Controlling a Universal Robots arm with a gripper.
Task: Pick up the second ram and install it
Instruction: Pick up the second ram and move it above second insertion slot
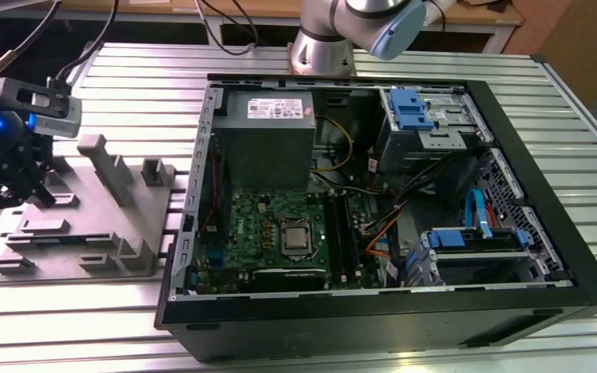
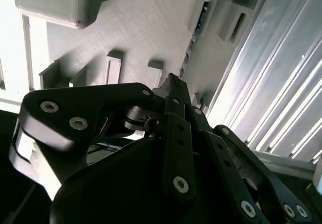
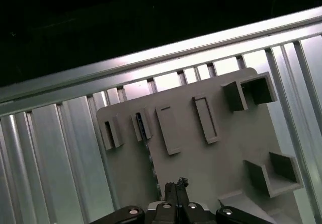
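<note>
The black metal claw (image 3: 176,188) is hovering low with its fingertips pressed together, and no gap is showing between them in both wrist views. Just beside its tip, the second ram (image 3: 149,156), a long, thin, dark memory stick, is standing on edge in a narrow holder. One end is sitting in a small upright pocket and the other is reaching toward the claw; whether the two are touching cannot be told. In the second wrist view the stick (image 2: 195,32) is appearing as a slim dark strip running away from the fingertips. It is resting in the grey moulded plastic tray (image 3: 221,148) with its raised blocks and pockets, and the tray is lying on the ribbed silver aluminium counter (image 3: 50,148). In the exterior view the claw (image 1: 24,186) is hanging over the tray's far side at the exterior view's left. An open black computer case (image 1: 547,256) is lying just beside the tray toward the exterior view's right, with a green motherboard (image 1: 267,225) inside it.
</note>
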